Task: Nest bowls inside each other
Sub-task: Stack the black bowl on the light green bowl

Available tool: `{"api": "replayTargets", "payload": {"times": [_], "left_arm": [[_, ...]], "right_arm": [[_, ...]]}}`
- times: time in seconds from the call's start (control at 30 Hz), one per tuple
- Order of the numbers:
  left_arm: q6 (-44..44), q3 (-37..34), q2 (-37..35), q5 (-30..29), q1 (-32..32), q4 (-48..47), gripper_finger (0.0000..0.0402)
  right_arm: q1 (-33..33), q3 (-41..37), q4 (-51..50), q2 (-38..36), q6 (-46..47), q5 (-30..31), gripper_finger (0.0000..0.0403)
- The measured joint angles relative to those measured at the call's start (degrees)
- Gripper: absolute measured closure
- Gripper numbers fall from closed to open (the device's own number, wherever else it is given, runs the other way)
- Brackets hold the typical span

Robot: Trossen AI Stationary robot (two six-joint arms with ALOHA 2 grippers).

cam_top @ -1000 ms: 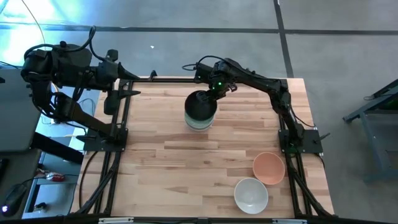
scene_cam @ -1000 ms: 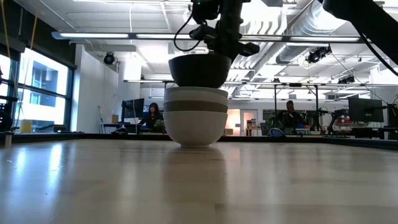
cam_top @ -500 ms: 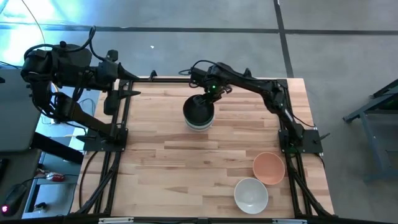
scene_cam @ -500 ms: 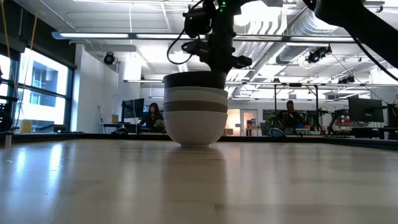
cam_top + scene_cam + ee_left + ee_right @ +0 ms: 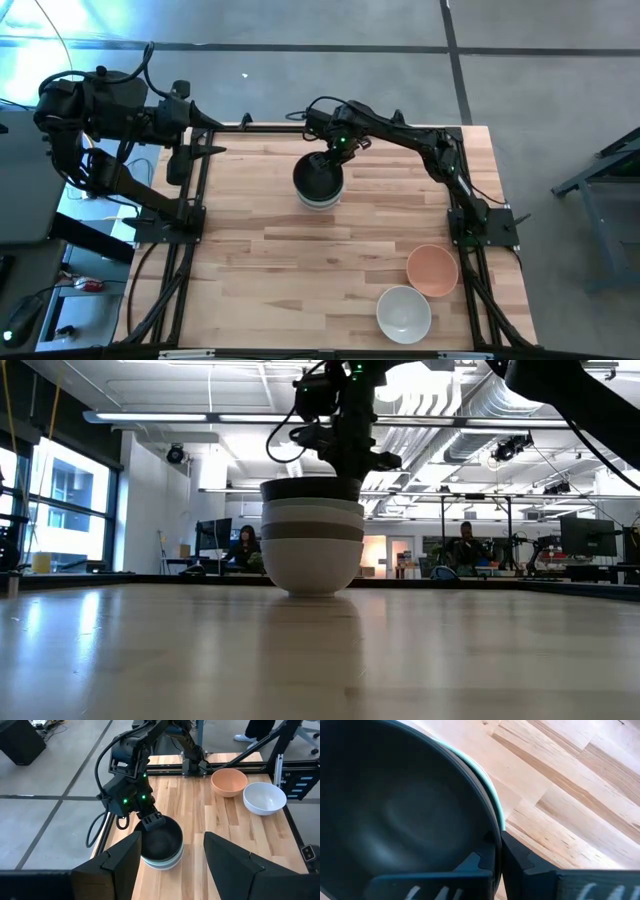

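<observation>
A stack of nested bowls (image 5: 312, 545) stands at the far middle of the table, a white bowl at its bottom and the black bowl (image 5: 318, 180) on top. A pale mint rim (image 5: 490, 785) shows just under the black one. My right gripper (image 5: 333, 158) is above the stack's far-right side, shut on the black bowl. A peach-orange bowl (image 5: 433, 270) and a white bowl (image 5: 403, 312) sit upright near the table's near right corner. My left gripper (image 5: 210, 135) waits open at the far left edge. My right gripper pinches the black bowl's rim (image 5: 495, 847) on its far-right side, one finger (image 5: 470, 870) inside the bowl and one (image 5: 530, 865) outside. The fingers come from above, pointing down. The bowl sits level, nested in the stack (image 5: 160, 845).
Black frame rails (image 5: 195, 200) run along the table's left and right edges, and the arm bases are mounted on them. Bare wood (image 5: 290, 270) lies between the stack and the two loose bowls. In the low view, people sit at desks in the room beyond the table.
My right gripper has moved down and slightly toward the table's left, still shut on the black bowl. The bowl, which hung just above the stack, has sunk into it, so only its rim band shows above the bowl below.
</observation>
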Motion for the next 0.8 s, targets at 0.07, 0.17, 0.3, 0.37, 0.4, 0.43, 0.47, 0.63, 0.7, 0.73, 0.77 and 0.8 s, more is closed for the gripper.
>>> {"api": "replayTargets", "payload": {"times": [0.07,0.17,0.3,0.37,0.4,0.43,0.47,0.63,0.7,0.73,0.77,0.8], "left_arm": [[0.0,0.0,0.0,0.0,-0.01,-0.01,0.0195],[0.0,0.0,0.0,0.0,0.01,-0.01,0.0195],[0.0,0.0,0.0,0.0,0.0,-0.01,0.0195],[0.0,0.0,0.0,-0.02,0.0,-0.01,0.0195],[0.0,0.0,0.0,-0.02,-0.01,-0.01,0.0195],[-0.01,0.0,0.0,-0.02,0.01,0.0,0.0195],[-0.06,0.0,0.0,-0.02,0.0,-0.01,0.0195],[-0.4,0.0,0.0,-0.02,0.0,-0.01,0.0195],[-0.46,0.0,0.0,0.1,0.0,-0.01,0.0195],[-0.48,0.0,0.0,0.48,0.01,-0.01,0.0195],[-0.5,0.0,0.0,0.88,0.0,-0.01,0.0195],[-0.55,0.01,0.0,1.1,-0.01,-0.01,0.0195]], "right_arm": [[0.0,0.0,0.08,0.0,0.0,0.0,0.0403],[0.0,0.0,0.12,0.0,0.0,0.0,0.0403],[0.02,0.0,0.1,0.0,0.26,0.0,0.0403],[0.13,0.0,0.08,0.0,0.46,0.0,0.0403],[0.15,0.0,0.08,0.0,0.71,0.0,0.0403],[0.19,0.0,0.04,0.0,1.12,-0.02,0.0403],[0.26,0.0,-0.02,0.0,1.41,-0.01,0.0403],[0.48,0.0,-1.01,0.0,2.45,-0.01,0.0403],[0.53,0.02,-1.92,0.27,2.92,-0.05,0.0403],[0.59,0.02,-2.27,0.47,3.07,-0.25,0.0403],[0.63,0.02,-2.82,0.64,3.07,-0.28,0.0403],[0.77,0.02,-3.15,0.97,3.08,-0.26,0.0403]]}}
